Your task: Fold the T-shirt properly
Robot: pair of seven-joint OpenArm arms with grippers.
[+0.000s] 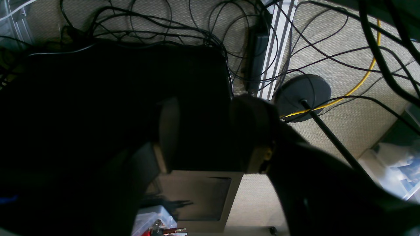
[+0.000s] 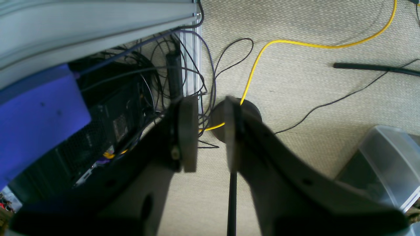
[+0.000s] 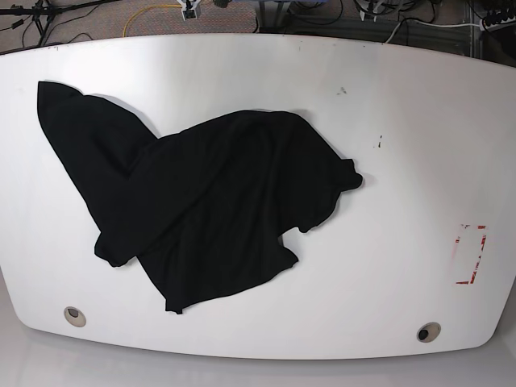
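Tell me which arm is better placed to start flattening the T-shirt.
Probably the right. The T-shirt lies crumpled mostly on the table's left half in the base view, which is the right arm's side. Neither arm shows over the table.

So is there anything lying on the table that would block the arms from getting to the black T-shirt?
Nothing visible does. The T-shirt lies crumpled and alone on the white table, with bare surface all around it. Neither gripper shows in the base view.
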